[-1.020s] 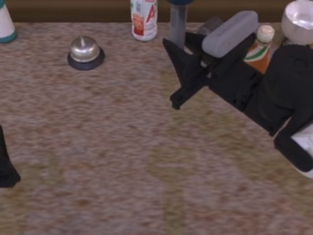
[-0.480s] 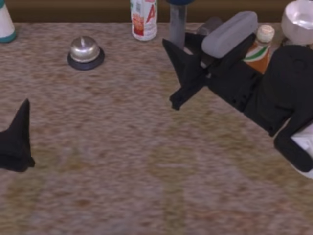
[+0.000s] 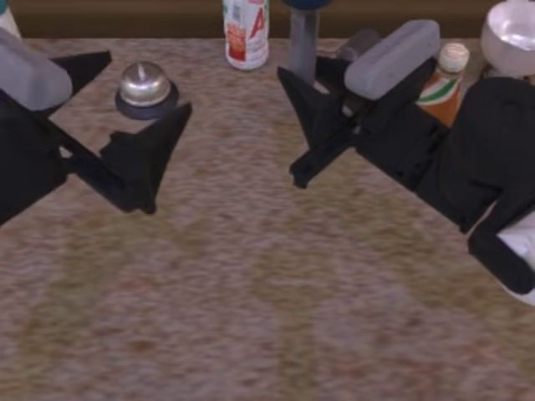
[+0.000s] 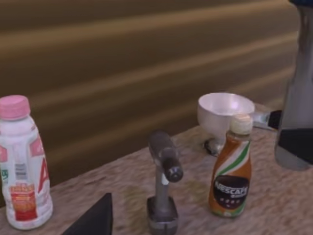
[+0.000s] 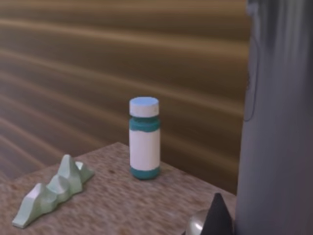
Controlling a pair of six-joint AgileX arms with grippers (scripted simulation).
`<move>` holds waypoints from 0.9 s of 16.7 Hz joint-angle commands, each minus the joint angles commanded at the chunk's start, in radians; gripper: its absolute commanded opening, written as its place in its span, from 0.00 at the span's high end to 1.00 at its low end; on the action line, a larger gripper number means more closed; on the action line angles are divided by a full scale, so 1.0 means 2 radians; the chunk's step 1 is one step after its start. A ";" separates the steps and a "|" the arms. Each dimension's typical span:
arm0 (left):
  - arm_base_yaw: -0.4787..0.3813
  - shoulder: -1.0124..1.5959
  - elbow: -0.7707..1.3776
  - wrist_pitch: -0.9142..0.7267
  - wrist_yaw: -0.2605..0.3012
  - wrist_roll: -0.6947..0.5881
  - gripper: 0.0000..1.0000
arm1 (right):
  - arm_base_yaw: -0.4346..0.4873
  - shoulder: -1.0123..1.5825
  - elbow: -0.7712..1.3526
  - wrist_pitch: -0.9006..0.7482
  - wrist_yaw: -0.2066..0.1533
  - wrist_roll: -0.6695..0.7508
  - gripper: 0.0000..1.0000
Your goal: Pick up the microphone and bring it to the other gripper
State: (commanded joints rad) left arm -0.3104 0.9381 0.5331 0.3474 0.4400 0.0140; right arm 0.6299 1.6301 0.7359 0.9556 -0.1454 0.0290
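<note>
While the top view shows only the grey handle of the microphone (image 3: pixel 303 38) at the table's (image 3: pixel 267 317) far edge, clamped in the right claw (image 3: pixel 313 79), the right wrist view shows that handle up close. The left claw (image 3: pixel 138 104) hangs wide open at far left, fingers either side of a silver bell (image 3: pixel 145 85). The left wrist view shows the drill (image 4: pixel 164 186), a coffee bottle (image 4: pixel 231 171) and a white bowl (image 4: pixel 222 112); what the bowl holds cannot be seen.

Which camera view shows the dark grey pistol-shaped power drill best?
The left wrist view: the dark grey pistol-shaped power drill stands whole and upright on its base. The top view shows only a part of it behind the right pincer; the right wrist view shows none.
</note>
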 joint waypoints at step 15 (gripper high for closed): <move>-0.060 0.156 0.108 0.063 0.045 0.003 0.00 | 0.000 0.000 0.000 0.000 0.000 0.000 1.00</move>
State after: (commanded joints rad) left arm -0.4308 1.2508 0.7494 0.4740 0.5302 0.0197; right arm 0.6299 1.6301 0.7359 0.9556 -0.1454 0.0290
